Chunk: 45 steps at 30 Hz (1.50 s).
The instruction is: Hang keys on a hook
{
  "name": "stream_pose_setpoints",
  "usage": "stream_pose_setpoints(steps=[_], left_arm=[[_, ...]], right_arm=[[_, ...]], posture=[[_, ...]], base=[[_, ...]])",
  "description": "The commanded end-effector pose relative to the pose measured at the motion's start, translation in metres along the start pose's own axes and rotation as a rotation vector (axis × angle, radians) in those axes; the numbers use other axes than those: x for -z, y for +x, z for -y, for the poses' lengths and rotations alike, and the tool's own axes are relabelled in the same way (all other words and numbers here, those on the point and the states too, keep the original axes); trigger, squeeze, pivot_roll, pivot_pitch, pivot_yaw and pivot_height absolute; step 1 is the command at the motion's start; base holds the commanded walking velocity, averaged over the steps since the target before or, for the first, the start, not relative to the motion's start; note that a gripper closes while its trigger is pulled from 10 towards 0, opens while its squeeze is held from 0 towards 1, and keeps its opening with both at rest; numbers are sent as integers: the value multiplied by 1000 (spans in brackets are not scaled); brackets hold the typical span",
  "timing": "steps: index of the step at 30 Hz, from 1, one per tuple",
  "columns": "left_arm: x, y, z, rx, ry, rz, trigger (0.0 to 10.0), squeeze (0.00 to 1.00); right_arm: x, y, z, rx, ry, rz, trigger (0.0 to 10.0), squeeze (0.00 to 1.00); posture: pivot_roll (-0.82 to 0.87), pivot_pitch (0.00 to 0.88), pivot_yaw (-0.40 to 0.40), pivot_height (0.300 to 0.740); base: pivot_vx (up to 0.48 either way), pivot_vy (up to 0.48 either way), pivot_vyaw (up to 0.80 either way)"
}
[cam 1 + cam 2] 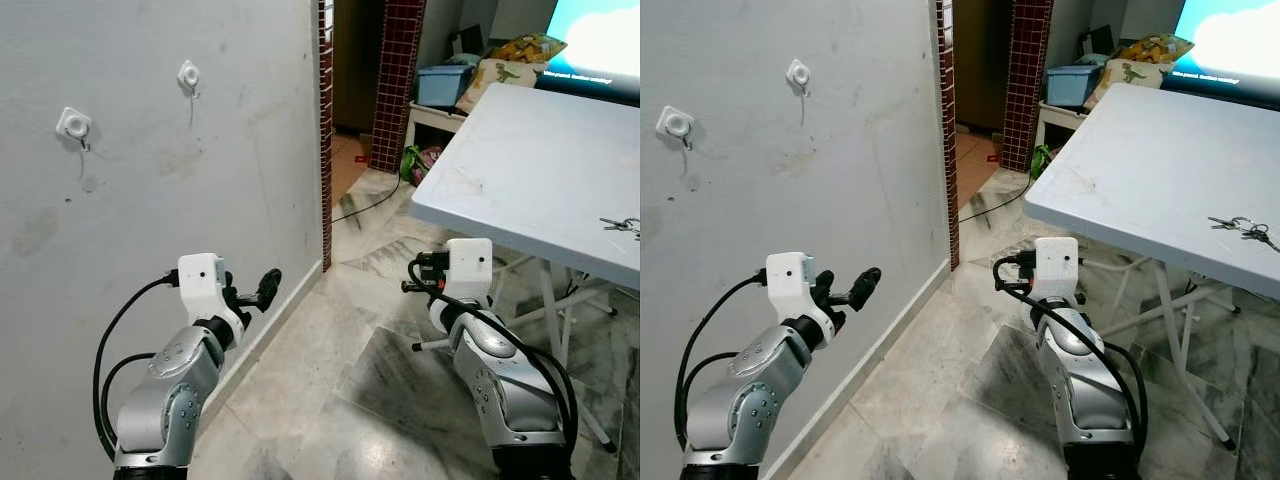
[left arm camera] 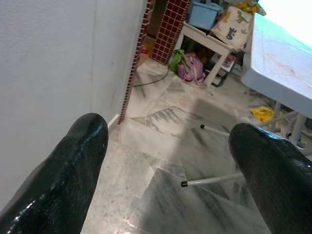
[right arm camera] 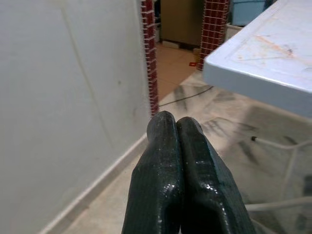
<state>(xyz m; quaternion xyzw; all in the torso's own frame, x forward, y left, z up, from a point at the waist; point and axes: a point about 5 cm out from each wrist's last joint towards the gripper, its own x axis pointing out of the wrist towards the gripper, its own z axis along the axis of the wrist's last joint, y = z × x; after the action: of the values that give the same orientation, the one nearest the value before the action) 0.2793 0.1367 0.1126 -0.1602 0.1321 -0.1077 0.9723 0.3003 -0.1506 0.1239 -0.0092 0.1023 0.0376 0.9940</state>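
Keys (image 1: pixel 620 225) lie flat near the front edge of the white tabletop (image 1: pixel 540 170), well apart from both arms. Two white hooks, the near hook (image 1: pixel 74 125) and the far hook (image 1: pixel 188 74), sit high on the grey wall, across the floor from the tabletop. The right end effector (image 3: pixel 176 127) has its fingers pressed together, holding nothing, low beside the tabletop's edge. The left end effector (image 2: pixel 165 141) is spread wide, empty, near the wall. Likely trouble: the thin, flat keys may slide off the edge when pinched, and the small hook tips leave little margin for threading the ring.
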Motion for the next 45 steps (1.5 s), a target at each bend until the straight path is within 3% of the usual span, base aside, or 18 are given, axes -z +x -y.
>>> stream_pose_setpoints(steps=[1,4,9,14,23,25,34,45], left_arm=[[-3,-1,-1,-8,12,8,10000,0],[-4,0,-2,-12,9,23,10000,0],[-8,-2,-1,12,55,82,10000,0],[-4,-3,1,25,47,76,10000,0],[-3,-3,-1,26,61,85,10000,0],[-1,-3,-3,20,64,85,10000,0],[-1,-3,0,46,60,82,10000,0],[0,-3,1,59,45,71,10000,0]], right_arm=[[-9,0,2,15,-25,30,10000,0],[-13,-2,5,6,-6,73,10000,0],[-23,-4,15,49,-71,160,10000,0],[-23,-5,18,78,-127,162,10000,0],[-20,-8,17,82,-146,185,10000,0],[-18,-11,16,79,-197,200,10000,0],[-19,-10,18,87,-198,203,10000,0],[-19,-11,19,90,-203,209,10000,0]], posture=[[-29,17,47,740],[-29,17,47,740],[-27,12,44,740],[-28,19,41,740],[-29,20,46,740],[-29,20,46,740],[-32,25,46,740],[-32,25,46,740]], base=[[0,0,0],[0,0,0],[0,0,0],[0,0,-113],[0,0,-744],[0,0,-744],[0,0,-680],[0,-314,0]])
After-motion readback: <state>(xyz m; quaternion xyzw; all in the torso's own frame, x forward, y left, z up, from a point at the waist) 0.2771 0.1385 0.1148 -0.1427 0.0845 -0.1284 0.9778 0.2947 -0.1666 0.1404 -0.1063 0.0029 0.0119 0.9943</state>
